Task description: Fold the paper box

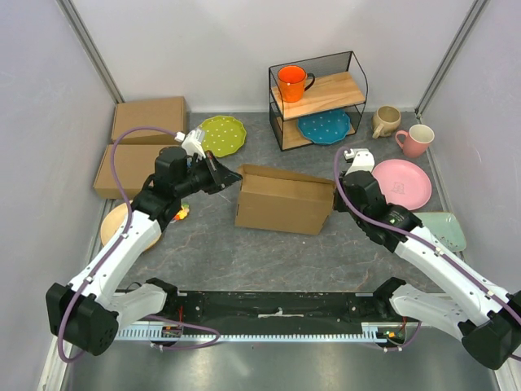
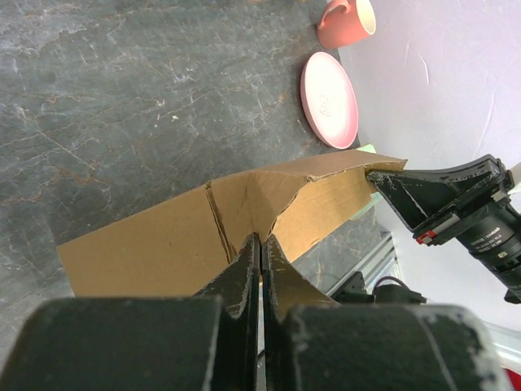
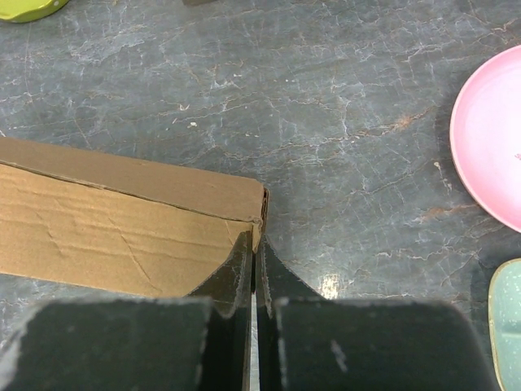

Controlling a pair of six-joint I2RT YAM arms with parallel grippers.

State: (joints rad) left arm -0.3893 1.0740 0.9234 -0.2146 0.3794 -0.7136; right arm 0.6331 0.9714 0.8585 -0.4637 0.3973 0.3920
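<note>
Left hand [image 2: 260, 239] pressed together, tips against the creased left end of the box [image 1: 281, 204]. Right hand [image 3: 254, 238] pressed together too, tips at the right corner. The box stood mid-worktop [image 1: 244, 252] between them. Beyond lay a pink plate [image 1: 403, 183], then a rack [image 1: 334, 90] with an orange mug [image 1: 291, 81].

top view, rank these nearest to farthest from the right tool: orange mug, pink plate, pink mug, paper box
From the right tool:
1. paper box, its right end is at the tool's tips
2. pink plate, just to the tool's right
3. pink mug, beyond the plate, near the right wall
4. orange mug, on the top shelf at the back
</note>
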